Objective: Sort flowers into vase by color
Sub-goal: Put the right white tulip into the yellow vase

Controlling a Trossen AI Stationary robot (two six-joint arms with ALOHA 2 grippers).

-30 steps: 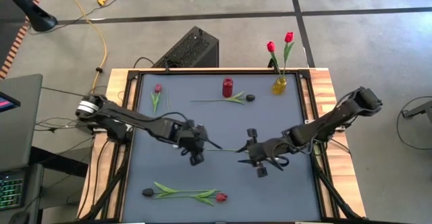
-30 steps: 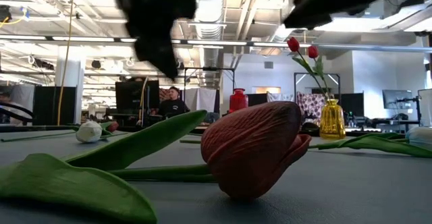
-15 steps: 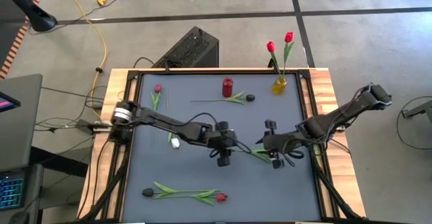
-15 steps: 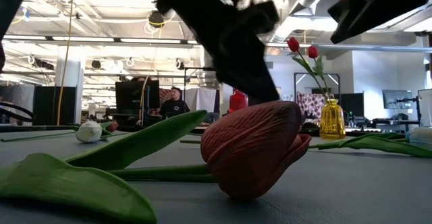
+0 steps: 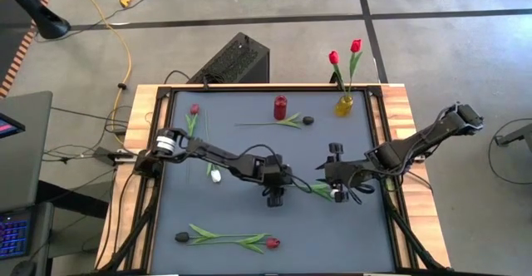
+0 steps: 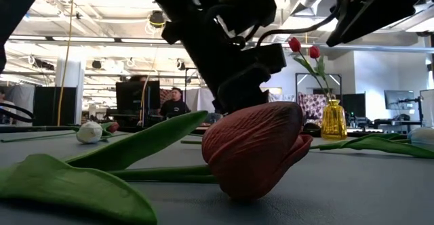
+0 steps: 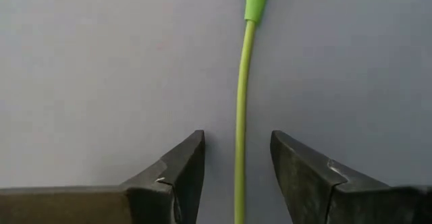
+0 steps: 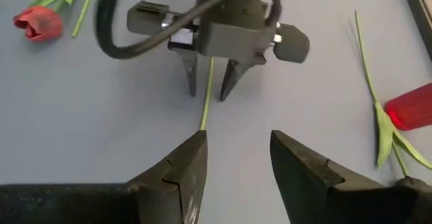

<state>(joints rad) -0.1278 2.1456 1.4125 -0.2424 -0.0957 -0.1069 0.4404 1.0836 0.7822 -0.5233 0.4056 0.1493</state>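
Two dark robot arms are reaching toward each other over the middle of a grey desk [image 5: 183,218], seen from above. A thin green stem [image 7: 241,116] is lying flat on the desk at its centre, and everything below is placed relative to that stem.

The left arm is stretching in a long, low line from the desk's left edge, with the left gripper [image 5: 275,194] pointing down at one end of the stem. In the left wrist view its jaws are spread, one finger on each side of the stem, not touching it. The right arm is bending in from the right edge, elbow raised beyond the desk, with the right gripper [image 5: 338,191] sitting near the stem's other, leafy end. Its jaws are also spread and holding nothing.

Beyond the stem, at the far edge of the desk, a yellow vase [image 5: 343,105] is holding two red tulips [image 5: 333,58]. To the left of that vase a red vase [image 5: 280,107] is standing, with a dark-headed tulip [image 5: 307,120] lying beside it. A white tulip head [image 5: 215,175] is lying left of the stem. Nearer the front edge, a red tulip [image 5: 272,243] and another dark tulip [image 5: 181,237] are lying together.
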